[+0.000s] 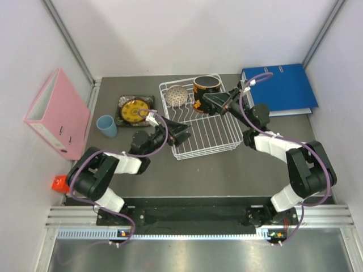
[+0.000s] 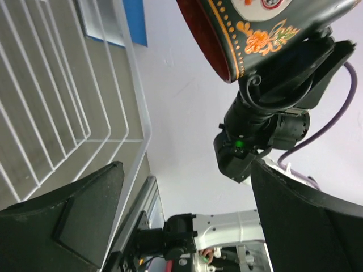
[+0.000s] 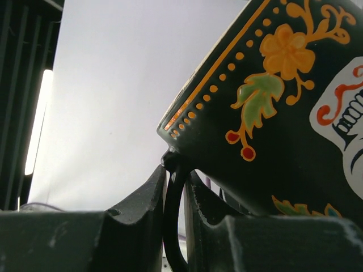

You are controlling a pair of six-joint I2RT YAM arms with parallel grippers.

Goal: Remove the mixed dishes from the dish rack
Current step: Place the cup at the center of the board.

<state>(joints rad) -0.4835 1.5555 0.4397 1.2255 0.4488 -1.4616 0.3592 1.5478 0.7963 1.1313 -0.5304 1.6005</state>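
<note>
Looking over halfway: amber plate (image 1: 136,109) on floral plate (image 1: 122,102), blue cup (image 1: 106,126) out on table, left of rack (image 1: 210,136). Right gripper (image 3: 174,192) pinching handle of mug (image 1: 207,86) at rack's far end. Bowl (image 1: 176,95) in rack. Left gripper (image 1: 182,135) wide, empty.

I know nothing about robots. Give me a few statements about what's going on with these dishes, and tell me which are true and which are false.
1. The right gripper is shut on the handle of the dark mug. True.
2. The speckled bowl sits on the table outside the dish rack. False: it is inside the rack, at its far left corner.
3. The light-blue cup stands on the table, left of the rack. True.
4. The left gripper grips the yellow plate. False: it is open and empty by the rack's near left corner; the plate lies on the dark square plate.
</note>
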